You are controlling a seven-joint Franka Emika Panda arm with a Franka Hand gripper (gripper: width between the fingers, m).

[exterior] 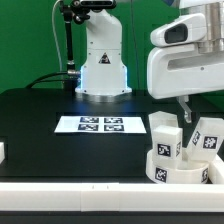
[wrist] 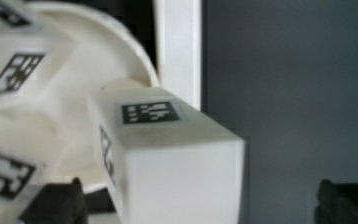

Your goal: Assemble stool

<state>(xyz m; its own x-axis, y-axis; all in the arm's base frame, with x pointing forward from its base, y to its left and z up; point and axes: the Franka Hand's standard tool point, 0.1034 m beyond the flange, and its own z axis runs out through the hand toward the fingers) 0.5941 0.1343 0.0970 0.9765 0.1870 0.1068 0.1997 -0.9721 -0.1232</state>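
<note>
The white round seat (exterior: 188, 172) lies at the exterior view's lower right, close to the front rail. Two white legs with marker tags stand at it, one (exterior: 165, 135) upright on the left and one (exterior: 207, 135) tilted on the right. My gripper (exterior: 183, 112) hangs just above them, with a finger reaching down between the two. In the wrist view a leg (wrist: 167, 150) with tags on its sides stands between my open fingers (wrist: 60, 205), beside the seat (wrist: 43, 100). There is a gap to the other finger. My gripper (wrist: 202, 205) holds nothing.
The marker board (exterior: 100, 124) lies mid-table in front of the robot base (exterior: 103, 70). A white rail (exterior: 90, 190) runs along the front edge and shows in the wrist view as a white bar (wrist: 179, 50). A small white piece (exterior: 2, 152) sits at the exterior view's left edge.
</note>
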